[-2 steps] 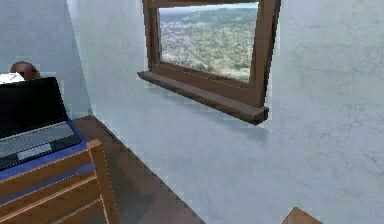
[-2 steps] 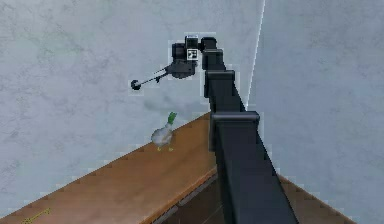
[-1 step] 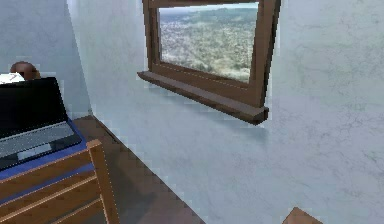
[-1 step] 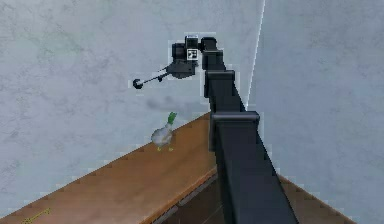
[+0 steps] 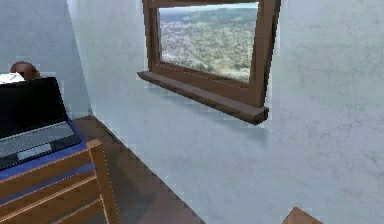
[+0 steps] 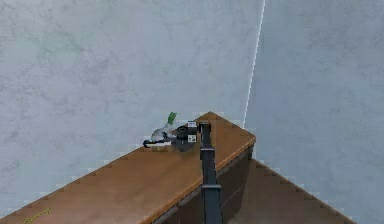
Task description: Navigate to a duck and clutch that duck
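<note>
Window [image 5: 210, 45] with a brown wooden frame sits in the pale plastered wall [image 5: 330, 140] ahead of us in the forward view. At that view's left a black open laptop [image 5: 30, 118] rests on a blue surface behind a slatted brown wooden frame [image 5: 65, 195], with dark brown floor [image 5: 150, 190] beside it.

In the arm side view, our dark square arm [image 6: 210, 178] reaches out over a long brown wooden cabinet [image 6: 120, 185] set against the pale wall, and the gripper [image 6: 152, 142] lies toward the cabinet's far end. Right at it a small pale blob with a green fleck [image 6: 165, 126] rests on the cabinet top. It may be the duck, though it is too small for us to be sure. We cannot tell how the fingers are set, nor whether they hold anything.

To grasp well, we judge we should hold the base steady, centre the fingers on the blob's body, then lift straight up before retracting, so that it isn't knocked off the nearby edge.
</note>
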{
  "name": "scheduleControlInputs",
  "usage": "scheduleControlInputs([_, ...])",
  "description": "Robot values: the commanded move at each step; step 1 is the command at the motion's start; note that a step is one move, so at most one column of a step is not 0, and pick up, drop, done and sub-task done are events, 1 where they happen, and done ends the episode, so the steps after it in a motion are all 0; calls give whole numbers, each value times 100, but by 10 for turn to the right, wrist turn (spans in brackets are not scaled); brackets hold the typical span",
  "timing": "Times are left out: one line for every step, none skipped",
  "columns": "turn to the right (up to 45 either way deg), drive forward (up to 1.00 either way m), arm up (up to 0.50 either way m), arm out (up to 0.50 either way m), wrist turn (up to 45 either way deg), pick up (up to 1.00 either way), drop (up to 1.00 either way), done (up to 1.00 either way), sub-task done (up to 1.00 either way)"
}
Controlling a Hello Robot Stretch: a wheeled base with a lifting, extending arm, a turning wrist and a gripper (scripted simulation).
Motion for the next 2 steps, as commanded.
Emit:
scheduleControlInputs([0, 0, 0, 0, 0, 100, 0, 0, 0])
scheduleControlInputs([0, 0, 10, 0, 0, 0, 0, 0, 0])
